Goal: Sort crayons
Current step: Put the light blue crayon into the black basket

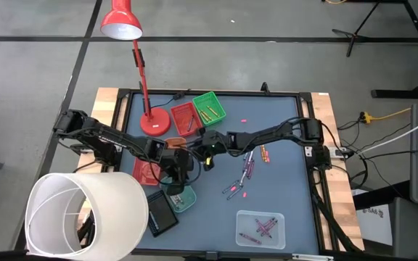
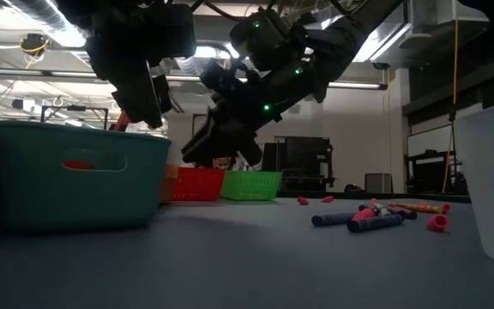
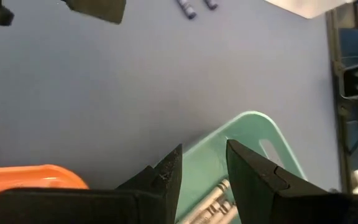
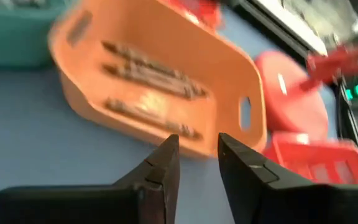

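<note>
**Both grippers parted over the trays**

The right gripper [image 4: 196,155] hangs just beside the orange tray [image 4: 166,68], fingers slightly spread with nothing between them; brownish-grey crayons [image 4: 148,71] lie inside that tray. The left gripper [image 3: 202,171] hovers over the teal tray [image 3: 253,134], fingers apart and empty, grey crayons [image 3: 213,202] in the tray beneath. Loose crayons [image 1: 242,177] are scattered on the blue table [image 1: 296,188], well apart from both grippers, and more sit in the clear tray [image 1: 261,227] near the table's front edge
</note>
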You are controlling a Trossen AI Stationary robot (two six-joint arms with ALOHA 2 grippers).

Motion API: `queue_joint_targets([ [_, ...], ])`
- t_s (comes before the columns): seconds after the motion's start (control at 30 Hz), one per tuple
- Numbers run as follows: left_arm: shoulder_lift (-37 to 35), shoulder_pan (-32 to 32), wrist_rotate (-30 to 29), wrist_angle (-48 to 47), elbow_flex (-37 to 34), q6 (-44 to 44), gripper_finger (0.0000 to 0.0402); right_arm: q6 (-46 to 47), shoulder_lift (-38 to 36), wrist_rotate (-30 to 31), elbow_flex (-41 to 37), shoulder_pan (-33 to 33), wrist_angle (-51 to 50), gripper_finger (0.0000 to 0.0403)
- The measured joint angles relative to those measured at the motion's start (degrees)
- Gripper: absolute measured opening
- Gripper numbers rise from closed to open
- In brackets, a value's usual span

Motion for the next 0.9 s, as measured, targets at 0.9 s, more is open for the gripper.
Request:
queue_joint_targets([
  [0.9, 0.0, 0.2, -20.8, 23.5, 0.0, 14.3, 0.0109, 10.5, -27.3, 4.7, 0.0, -0.2, -53.1, 0.0108],
])
